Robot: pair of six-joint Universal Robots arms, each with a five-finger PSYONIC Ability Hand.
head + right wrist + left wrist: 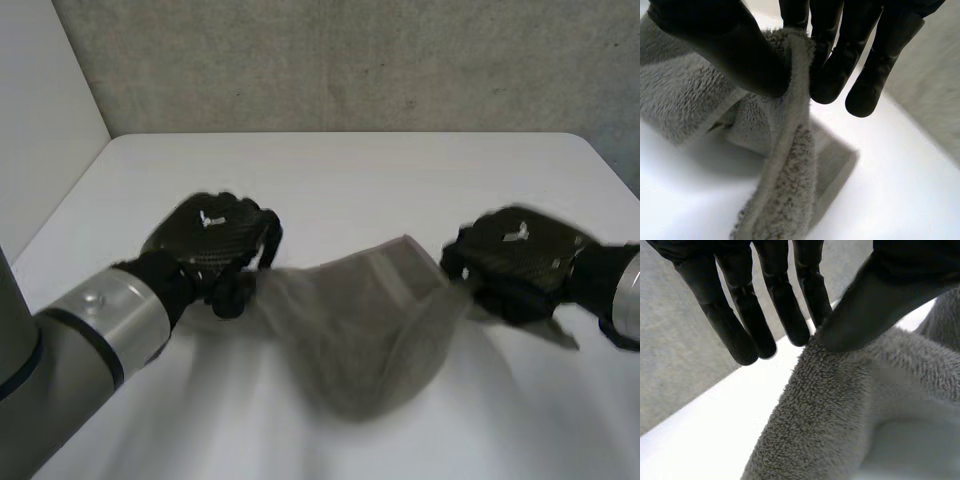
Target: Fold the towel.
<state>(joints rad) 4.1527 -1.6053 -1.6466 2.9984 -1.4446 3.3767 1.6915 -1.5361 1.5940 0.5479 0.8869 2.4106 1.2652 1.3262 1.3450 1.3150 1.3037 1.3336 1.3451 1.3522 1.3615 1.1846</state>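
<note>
A grey towel [365, 340] hangs in a sagging bundle between my two hands, just above the white table [340, 180]. At the towel's left end is my left hand [210, 240]. In the left wrist view its thumb [875, 295] presses the towel's [840, 405] fluffy edge against the straight fingers [740, 315]. My right hand [520, 255] has the right end. In the right wrist view its thumb [735, 45] and fingers [835, 65] pinch the towel's hemmed edge [785, 165], and the rest hangs down above the table.
A grey concrete wall [350, 60] runs behind the table's far edge. A pale panel [40, 110] stands along the left side. The table's rounded far right corner [585, 145] is in view.
</note>
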